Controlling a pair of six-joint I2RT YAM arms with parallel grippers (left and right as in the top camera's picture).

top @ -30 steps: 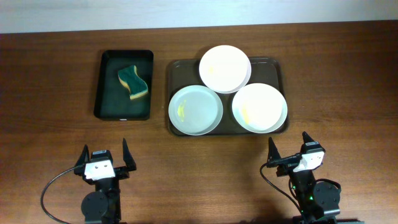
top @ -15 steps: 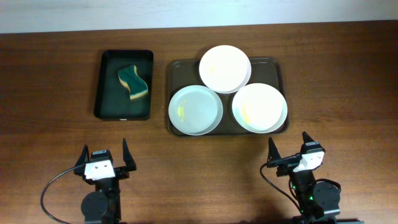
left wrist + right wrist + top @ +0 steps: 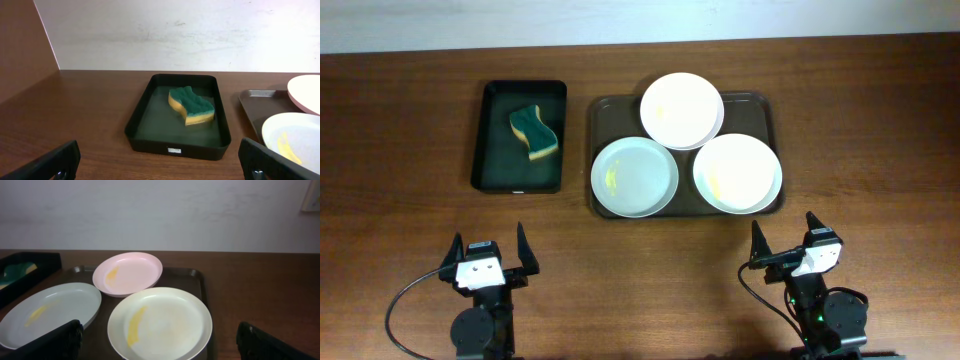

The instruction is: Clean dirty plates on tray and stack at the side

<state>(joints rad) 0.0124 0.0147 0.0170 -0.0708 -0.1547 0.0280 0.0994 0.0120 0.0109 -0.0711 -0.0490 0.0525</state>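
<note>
the left fingers (image 3: 55, 162) stand spread wide and hold nothing. the right fingers (image 3: 50, 341) are spread just as wide, also empty. both pairs sit at the near edge of the dark brown wooden worktop (image 3: 400, 130), well apart from everything else.

ahead of the right fingers lies the large dark brown-grey rectangular tray (image 3: 600, 108). on it are a round, shallow pale greenish plate (image 3: 634, 176) at front left, a cream plate (image 3: 738, 172) at front right, and a pinkish plate (image 3: 682, 110) behind, its edge overlapping both others. each shows a yellow smear, and the two front plates cover the tray's near rim.

ahead of the left fingers, just beside the tray, a smaller, deeper black rectangular tray (image 3: 480, 150) holds a wavy green-and-yellow sponge (image 3: 535, 133).
</note>
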